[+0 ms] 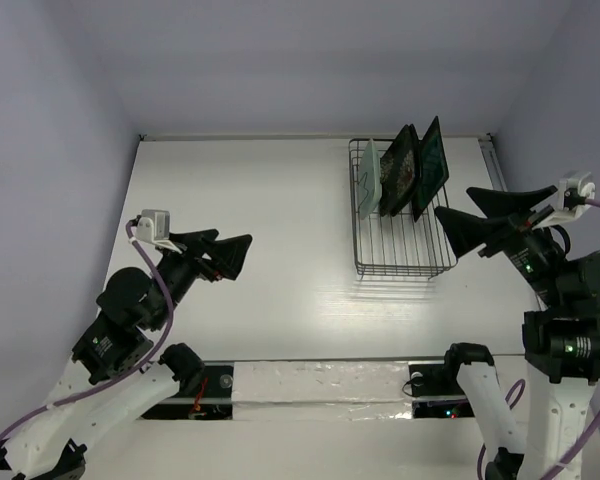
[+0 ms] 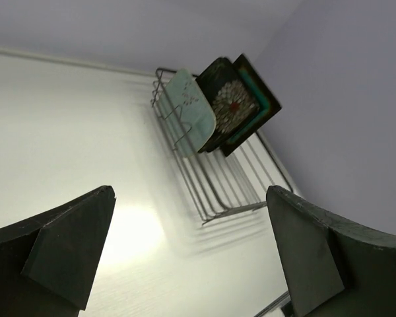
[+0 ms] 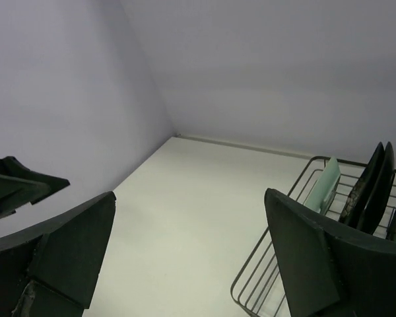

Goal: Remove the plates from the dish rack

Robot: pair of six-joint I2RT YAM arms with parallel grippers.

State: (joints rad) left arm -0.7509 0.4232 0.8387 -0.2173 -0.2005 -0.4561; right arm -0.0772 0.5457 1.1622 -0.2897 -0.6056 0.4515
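Dish rack [image 1: 400, 268]: wire basket toward the far right corner of the white table [image 1: 260, 220], long axis running from the near edge to the far edge. Plates, four, on edge in the rack's far end, side by side from left to right: mint-green plate [image 1: 370, 178], two black plates, teal-centred plate [image 1: 432, 160], their faces turned to the table's left edge and their tops leaning right. Left gripper [image 1: 230, 245]: jaws spread wide and empty, over the left half, well apart from the rack; right gripper [image 1: 453, 200]: jaws wide and empty, by the rack's right side.
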